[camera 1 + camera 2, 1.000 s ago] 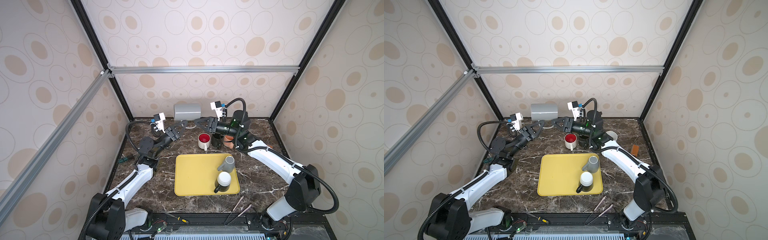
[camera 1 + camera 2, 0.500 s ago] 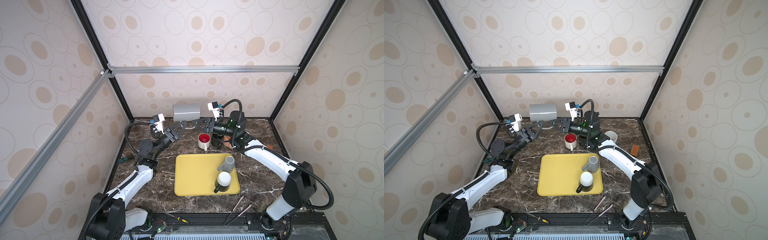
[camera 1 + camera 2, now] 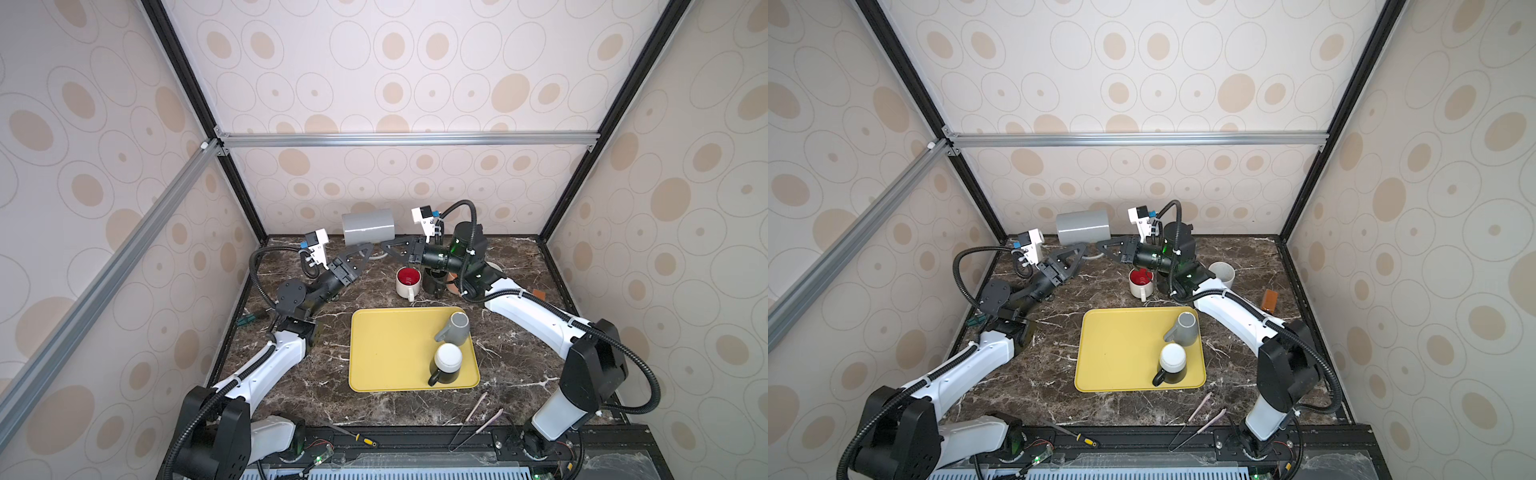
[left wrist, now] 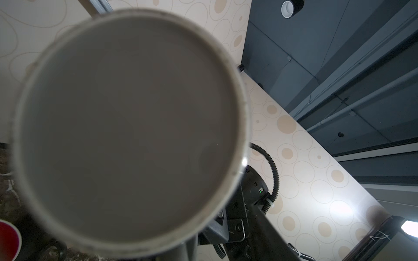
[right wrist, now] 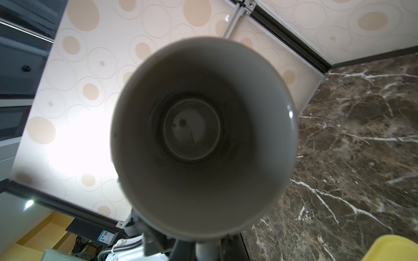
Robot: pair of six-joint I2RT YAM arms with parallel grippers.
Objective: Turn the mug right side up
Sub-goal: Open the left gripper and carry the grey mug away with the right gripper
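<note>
The grey mug (image 3: 368, 226) hangs in the air at the back of the worktop (image 3: 316, 386). It lies on its side, with its long axis running across both top views. Its open mouth faces the right arm and its flat base faces the left arm (each wrist view looks straight at one end). The right pincer (image 3: 388, 248) is clamped on the handle (image 5: 207, 250) under the mug's body. The left pincer (image 3: 365, 249) sits just below the base end, and I cannot tell whether its jaws are apart.

Lower down, in front of the right pincer, one red-lined white mug (image 3: 407, 280) stands upright just beside one dark mug (image 3: 434, 282). One yellow tray (image 3: 382, 353) carries two more: a second grey mug (image 3: 455, 328) and a black mug (image 3: 444, 365) with a white top face.
</note>
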